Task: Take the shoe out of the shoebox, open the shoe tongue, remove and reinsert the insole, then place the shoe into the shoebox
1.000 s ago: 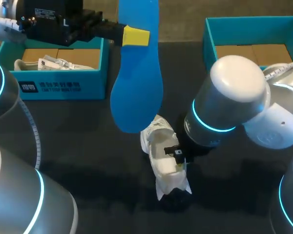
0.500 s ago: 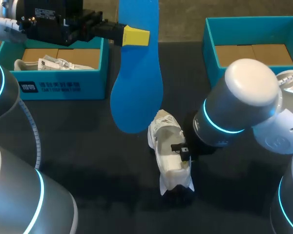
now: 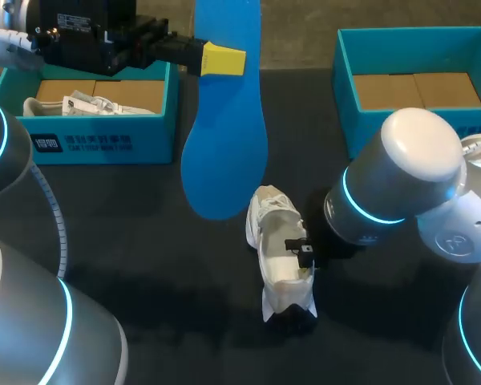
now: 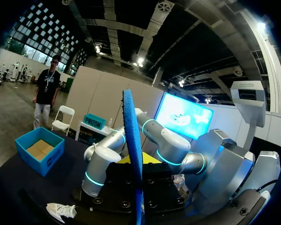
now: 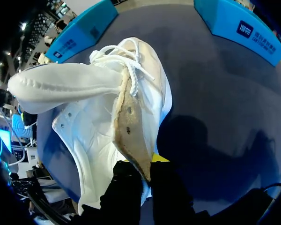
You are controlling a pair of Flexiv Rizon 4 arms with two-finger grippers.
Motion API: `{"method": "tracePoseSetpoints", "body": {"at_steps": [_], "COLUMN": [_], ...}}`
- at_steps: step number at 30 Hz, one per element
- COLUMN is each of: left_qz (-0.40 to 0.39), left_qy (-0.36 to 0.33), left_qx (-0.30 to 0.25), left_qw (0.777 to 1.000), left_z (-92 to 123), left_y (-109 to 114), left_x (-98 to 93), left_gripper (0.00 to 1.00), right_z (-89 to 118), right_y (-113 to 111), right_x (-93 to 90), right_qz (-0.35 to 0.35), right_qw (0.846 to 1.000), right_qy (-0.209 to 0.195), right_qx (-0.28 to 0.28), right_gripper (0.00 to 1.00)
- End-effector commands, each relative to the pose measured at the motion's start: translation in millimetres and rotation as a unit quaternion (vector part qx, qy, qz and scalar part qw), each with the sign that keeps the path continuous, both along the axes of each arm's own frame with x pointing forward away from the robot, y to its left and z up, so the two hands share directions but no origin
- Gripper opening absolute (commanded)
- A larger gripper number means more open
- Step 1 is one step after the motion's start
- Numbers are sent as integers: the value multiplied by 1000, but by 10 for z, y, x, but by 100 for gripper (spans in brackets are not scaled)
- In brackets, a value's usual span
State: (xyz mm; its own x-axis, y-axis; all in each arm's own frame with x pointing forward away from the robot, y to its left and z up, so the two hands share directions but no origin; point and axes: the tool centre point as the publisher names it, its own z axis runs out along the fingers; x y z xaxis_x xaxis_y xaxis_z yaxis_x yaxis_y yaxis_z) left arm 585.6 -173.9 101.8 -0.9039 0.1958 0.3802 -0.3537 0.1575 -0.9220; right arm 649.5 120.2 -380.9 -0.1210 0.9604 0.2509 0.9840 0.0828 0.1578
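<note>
The left gripper [image 3: 224, 60] holds a blue insole [image 3: 224, 152] up off the black table [image 3: 144, 233]. Its fingers are closed flat on the insole's upper part, and one yellow tip presses the near face. The insole hangs nearly upright, with its long axis running straight down from the fingers and its broad rounded end lowest. That end sits much higher than the white shoe [image 3: 274, 241]. In the left wrist view the insole [image 4: 132, 140] appears edge-on, rising as a thin blue blade from between that gripper's fingers. The left arm reaches in level from the side, with its wrist above the nearer teal shoebox [image 3: 104, 144]. That box holds a second white shoe [image 3: 88, 104] and crumpled paper.

The white shoe lies on the table with its long axis running from the far side toward the robot, slightly slanted. Its laced front end points away from the robot. The right gripper [image 3: 303, 250] meets the shoe from the side, at mid-length. In the right wrist view the fingers [image 5: 124, 187] are pinched narrowly on the tan-lined eyelet flap at the rim of the shoe's opening. The padded tongue is folded out to one side, ahead of the fingers. The right arm bends down steeply, elbow high. The other teal shoebox [image 3: 345, 88] stands behind it.
</note>
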Motion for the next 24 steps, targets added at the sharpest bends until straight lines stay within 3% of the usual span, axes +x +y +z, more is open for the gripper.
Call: {"method": "tracePoseSetpoints", "body": {"at_steps": [1,4,6,8,9,15,24], "left_qz": [0,0,0,0,0,0,0], "left_qy": [0,0,0,0,0,0,0], "left_qx": [1,1,1,1,1,1,1], "left_qw": [1000,1000,1000,1000,1000,1000,1000], "left_z": [1,1,1,1,1,1,1], "left_y": [-5,-5,-5,-5,-5,-5,-5], "left_x": [0,0,0,0,0,0,0], "left_gripper": [0,0,0,0,0,0,0], "right_z": [-90,-92,-78,-71,-62,33,403], "right_y": [43,55,49,49,50,41,-18], "right_x": [15,7,1,1,-1,-30,-54], "right_qz": [3,2,2,2,2,-4,-7], "right_qw": [1000,1000,1000,1000,1000,1000,1000], "right_qy": [4,5,3,3,3,-3,-16], "right_qx": [9,10,10,9,8,5,-7], "right_gripper": [0,0,17,49,96,100,100]}}
